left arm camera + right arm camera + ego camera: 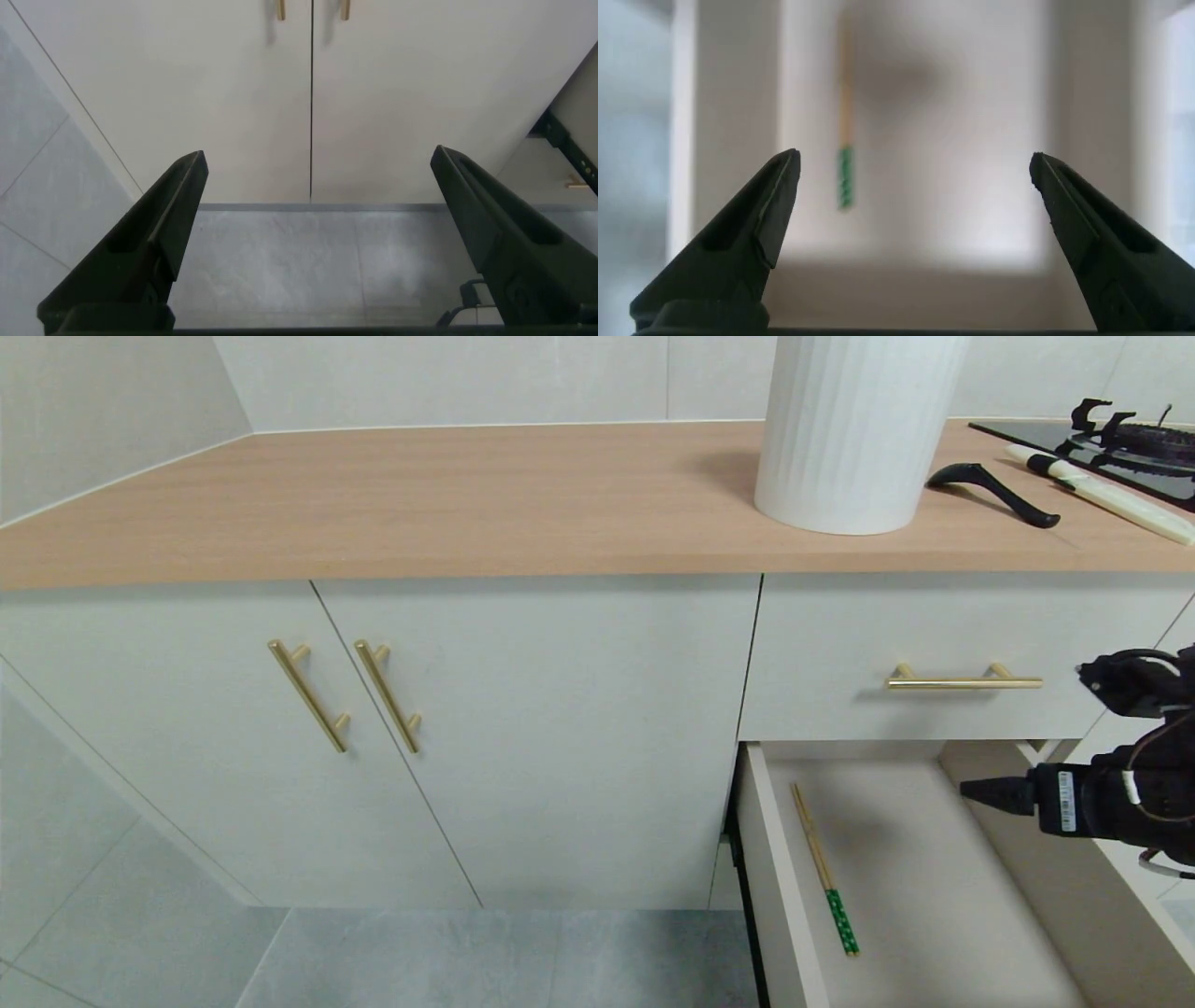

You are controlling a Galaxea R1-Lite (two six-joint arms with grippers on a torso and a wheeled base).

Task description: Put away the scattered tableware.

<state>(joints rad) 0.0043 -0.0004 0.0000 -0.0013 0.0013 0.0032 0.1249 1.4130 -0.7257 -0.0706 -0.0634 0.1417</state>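
Across your head view ran the wooden worktop (467,495), and under it stood the 2 pale cabinet doors (560,737), both closed, with a closed upper drawer (840,644) beside them on your right. Below that drawer, the lower drawer (775,887) was pulled out. On the worktop, near its right end, stood a tall white ribbed container (854,429), and the black hob (1120,443) lay in the far right corner. Your right hand (1020,731) hung over the right side of the open drawer with its fingers well apart and nothing between them; its own camera looked down past the spread fingers of that hand (913,163) to the drawer floor. Your left hand (318,159) was also spread wide and empty, low in front of the cabinet doors with the grey floor beneath it. As for progress, I judged you partway through: 1 pair of chopsticks (824,870) with green ends lay flat along the left wall inside the open drawer, so that piece counted as put away. 2 pieces were left on the worktop between the container and the hob: a cream-handled utensil (1102,493) and, just beside it, a black-handled utensil (994,492). Both wanted collecting, and the drawer was not yet shut.
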